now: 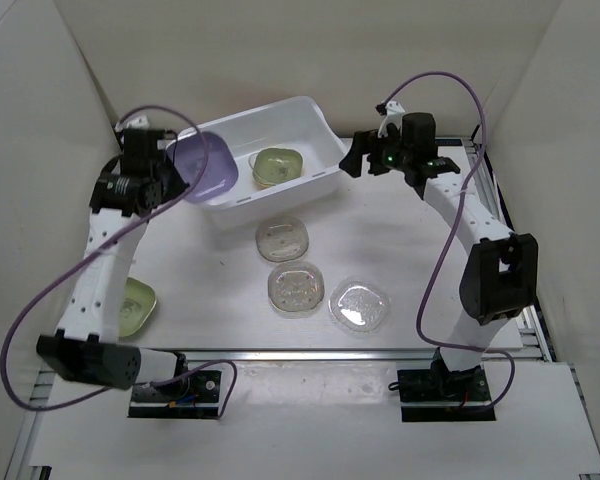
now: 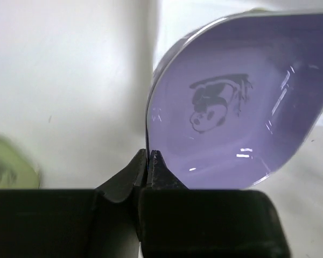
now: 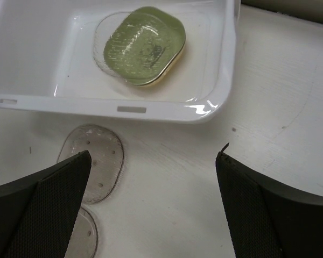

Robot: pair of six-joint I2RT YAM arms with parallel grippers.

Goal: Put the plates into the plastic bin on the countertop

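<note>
Shows a green plate (image 1: 132,306) flat on the bench (image 1: 400,250). Pinches the purple plate (image 2: 237,102) by its thin rim with the left jaws, pressed tight, tipped up at the left end of the plastic bin (image 1: 300,193). Looks light, stiff and slick, so wants a firm hold on the edge. Holds a second green plate (image 1: 277,165) inside the bin. Leaves three clear plates (image 1: 295,287) in front. Spreads the right jaws wide, empty, by the bin's right end.
</note>
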